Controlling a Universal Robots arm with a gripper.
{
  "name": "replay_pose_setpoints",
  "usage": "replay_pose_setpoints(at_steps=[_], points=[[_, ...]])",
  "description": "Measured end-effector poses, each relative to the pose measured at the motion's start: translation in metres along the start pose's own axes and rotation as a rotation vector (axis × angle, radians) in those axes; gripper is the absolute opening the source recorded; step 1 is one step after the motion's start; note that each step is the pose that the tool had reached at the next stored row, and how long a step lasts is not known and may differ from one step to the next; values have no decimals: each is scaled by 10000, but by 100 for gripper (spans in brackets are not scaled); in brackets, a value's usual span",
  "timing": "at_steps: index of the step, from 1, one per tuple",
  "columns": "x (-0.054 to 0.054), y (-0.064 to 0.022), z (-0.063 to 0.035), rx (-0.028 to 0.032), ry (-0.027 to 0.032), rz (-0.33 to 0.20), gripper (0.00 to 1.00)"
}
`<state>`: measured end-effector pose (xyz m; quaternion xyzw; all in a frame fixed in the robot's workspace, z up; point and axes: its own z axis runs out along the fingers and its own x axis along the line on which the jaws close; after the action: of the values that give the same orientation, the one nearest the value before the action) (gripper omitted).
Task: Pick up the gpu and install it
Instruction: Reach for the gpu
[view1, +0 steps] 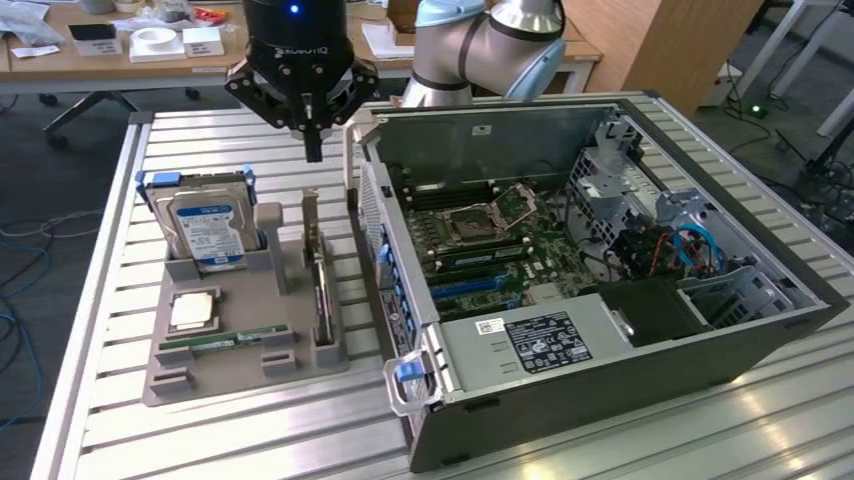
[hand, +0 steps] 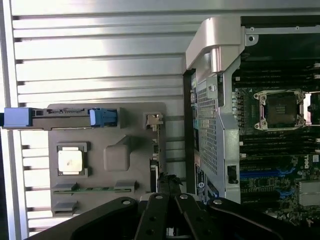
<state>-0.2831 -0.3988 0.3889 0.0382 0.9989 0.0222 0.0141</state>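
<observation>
Grey plastic tray (view1: 247, 378) lies beneath my gripper (view1: 314, 152), and the gpu (view1: 318, 275) stands on edge in its slot there, just below the jaws and untouched. I read the jaws as pressed together with nothing between them, the tips hanging clear above the card's far end. From the wrist camera the gripper (hand: 167, 184) sits just beside the card's thin edge (hand: 155, 170). A blue-labelled hard drive (view1: 211, 232) stands on one side of the jaws and the open computer case (view1: 627, 370) on the other.
</observation>
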Motion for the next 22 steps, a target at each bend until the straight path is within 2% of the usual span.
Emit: replay_pose_setpoints(at_steps=[22], points=[[253, -19, -4, 0, 1, 0, 11]])
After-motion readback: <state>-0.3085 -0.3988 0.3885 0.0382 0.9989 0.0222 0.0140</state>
